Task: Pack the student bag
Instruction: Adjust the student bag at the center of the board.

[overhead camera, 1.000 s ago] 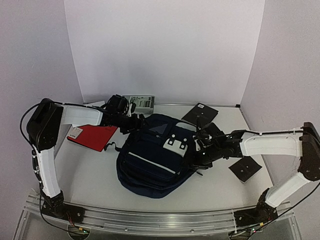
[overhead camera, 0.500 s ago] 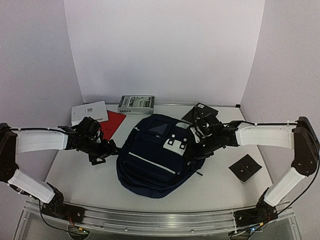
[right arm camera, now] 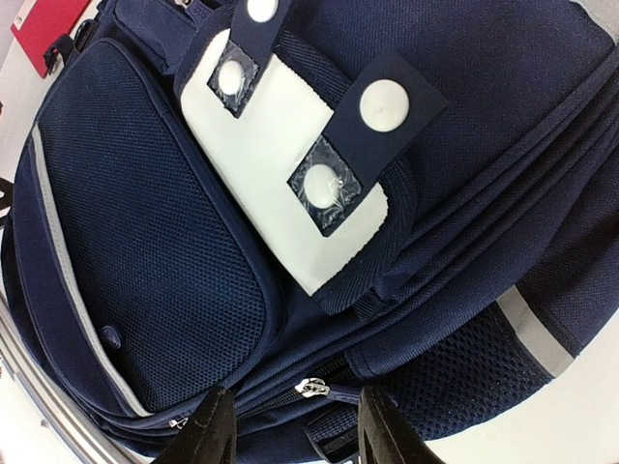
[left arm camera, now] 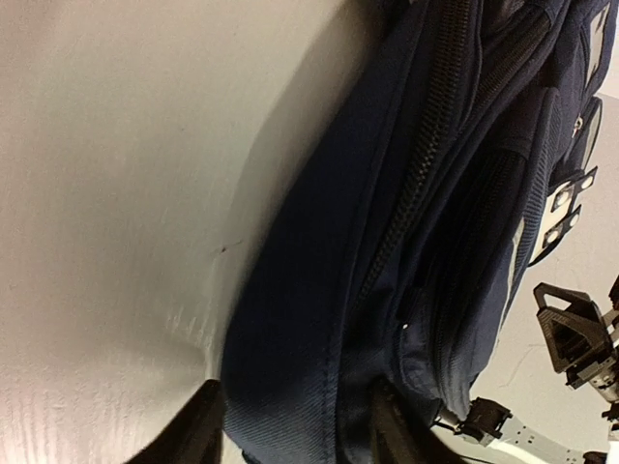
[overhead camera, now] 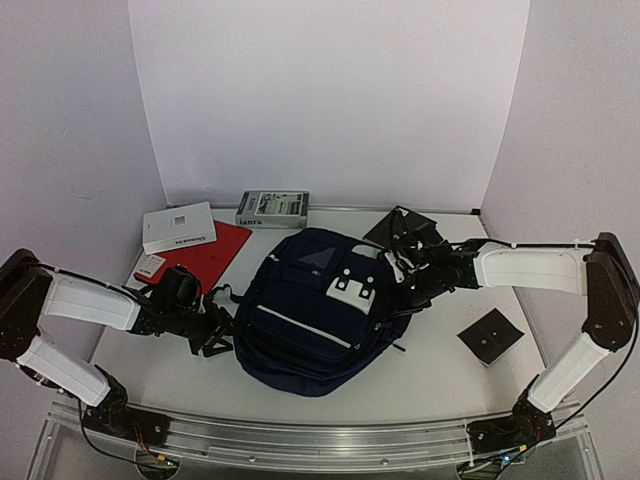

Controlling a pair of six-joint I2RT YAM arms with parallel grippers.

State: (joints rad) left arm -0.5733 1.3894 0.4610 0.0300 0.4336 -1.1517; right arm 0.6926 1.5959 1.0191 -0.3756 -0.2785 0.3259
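Note:
The student bag (overhead camera: 310, 315), navy with a white stripe and a pale flap (overhead camera: 352, 288), lies flat mid-table. My left gripper (overhead camera: 216, 332) is low at its left edge. In the left wrist view a fold of the bag's side (left arm camera: 319, 387) fills the space between the fingers (left arm camera: 198, 435) of that gripper (left arm camera: 295, 437), which is open around it. My right gripper (overhead camera: 402, 290) is at the bag's right side, by the flap. There the right gripper (right arm camera: 295, 430) stands open, its jaws either side of a silver zipper pull (right arm camera: 311, 389) without pinching it.
A red folder (overhead camera: 205, 255), a white booklet (overhead camera: 178, 228) and a small card (overhead camera: 150, 267) lie at the back left. A grey box (overhead camera: 272, 208) stands against the back wall. Black square pads lie at the back right (overhead camera: 400, 228) and right (overhead camera: 490, 338).
My left arm swung from the back left down to the bag's near-left edge and its jaws narrowed around the fabric. The right gripper shifted slightly back along the bag and narrowed a little.

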